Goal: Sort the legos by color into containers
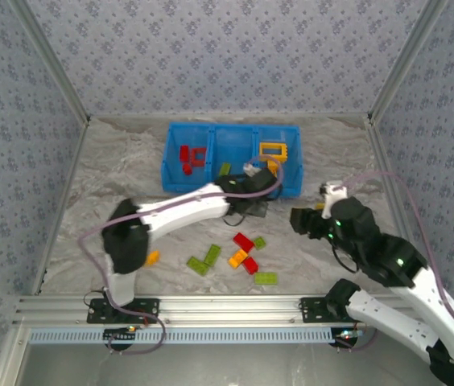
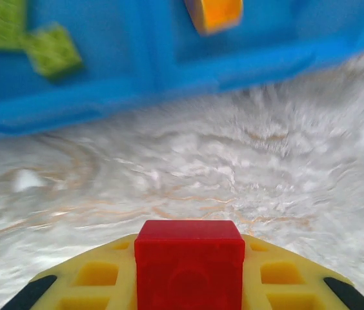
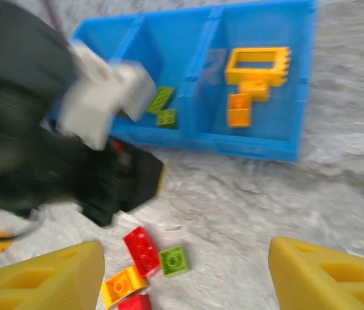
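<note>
Patterned grey-blue wall panels (image 1: 227, 56) enclose a pale marbled tabletop (image 1: 106, 185). Reference landmark: the blue tray (image 1: 211, 191), three compartments, set at the far middle of the surface. The overhead view records red pieces (image 1: 191, 157) in the tray's left compartment, green pieces (image 1: 224, 169) in the middle one and a yellow frame (image 1: 273, 150) in the right one. Loose bricks (image 1: 243, 257) in red, orange and green lie scattered on the near side of the tray, apart from it, with one orange piece (image 1: 153, 257) further left, beside the left arm (image 1: 179, 211). That arm reaches to the tray's near wall, and from above its wrist covers the grip. The left wrist view settles the matter: the left pincer (image 2: 190, 284) is clenched on a red brick (image 2: 190, 255), which sits between the yellow fingers (image 2: 98, 278) above bare tabletop, just short of the tray's near wall. The right wrist view adds detail the overhead view leaves coarse: two green pieces side by side in the middle compartment, and orange bricks (image 3: 240, 110) touching the near side of the frame. The right pincer (image 3: 185, 271) stands released, jaws wide apart with nothing between them, on the near right side of the tray, to the right of the loose bricks.
</note>
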{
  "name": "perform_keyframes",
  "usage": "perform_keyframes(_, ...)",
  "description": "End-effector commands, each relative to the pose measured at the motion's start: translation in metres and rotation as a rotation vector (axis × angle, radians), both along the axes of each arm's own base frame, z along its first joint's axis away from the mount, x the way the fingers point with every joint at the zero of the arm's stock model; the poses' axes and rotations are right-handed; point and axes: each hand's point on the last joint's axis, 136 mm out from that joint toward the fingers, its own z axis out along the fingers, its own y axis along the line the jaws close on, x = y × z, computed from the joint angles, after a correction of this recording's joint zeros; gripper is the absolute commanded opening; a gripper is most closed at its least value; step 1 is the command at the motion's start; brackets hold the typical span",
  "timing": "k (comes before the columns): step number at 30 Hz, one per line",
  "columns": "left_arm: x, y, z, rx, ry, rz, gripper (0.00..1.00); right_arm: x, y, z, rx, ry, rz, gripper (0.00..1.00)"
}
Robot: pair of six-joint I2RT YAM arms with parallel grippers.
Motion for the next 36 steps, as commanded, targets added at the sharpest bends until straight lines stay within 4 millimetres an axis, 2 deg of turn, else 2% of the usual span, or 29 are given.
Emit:
perform_keyframes(1,0.016,0.065,0.02,0.016,-0.039,0.135,0.23,0.012,0.059,0.01,0.046,-0.052,0.192,0.7)
perform_keyframes(5,0.036,0.135,0.016,0.035,-0.014,0.256,0.23,0.019,0.115,0.007,-0.003,-0.101,0.3,0.71)
perform_keyframes(8,0.058,0.168,0.012,0.029,-0.001,0.307,0.24,0.017,0.155,0.002,-0.052,-0.145,0.354,0.71)
perform_keyframes(11,0.086,0.184,-0.002,-0.002,0.046,0.334,0.24,0.013,0.188,-0.003,-0.061,-0.198,0.389,0.72)
perform_keyframes(14,0.123,0.185,-0.012,-0.045,0.052,0.349,0.25,0.009,0.212,-0.008,-0.082,-0.243,0.396,0.73)
perform_keyframes(17,0.151,0.18,-0.029,-0.077,0.1,0.35,0.26,0.007,0.226,-0.016,-0.13,-0.267,0.395,0.74)
perform_keyframes(23,0.184,0.168,-0.06,-0.089,0.163,0.355,0.29,0.009,0.23,-0.025,-0.143,-0.257,0.377,0.74)
perform_keyframes(26,0.191,0.168,-0.074,-0.078,0.195,0.37,0.3,0.012,0.226,-0.03,-0.149,-0.241,0.362,0.74)
perform_keyframes(29,0.193,0.165,-0.083,-0.08,0.215,0.366,0.38,0.014,0.221,-0.035,-0.161,-0.228,0.337,0.74)
perform_keyframes(32,0.192,0.164,-0.083,-0.083,0.223,0.363,0.49,0.021,0.209,-0.043,-0.181,-0.194,0.275,0.74)
perform_keyframes(36,0.188,0.167,-0.064,-0.102,0.192,0.366,0.54,0.029,0.178,-0.056,-0.216,-0.106,0.159,0.74)
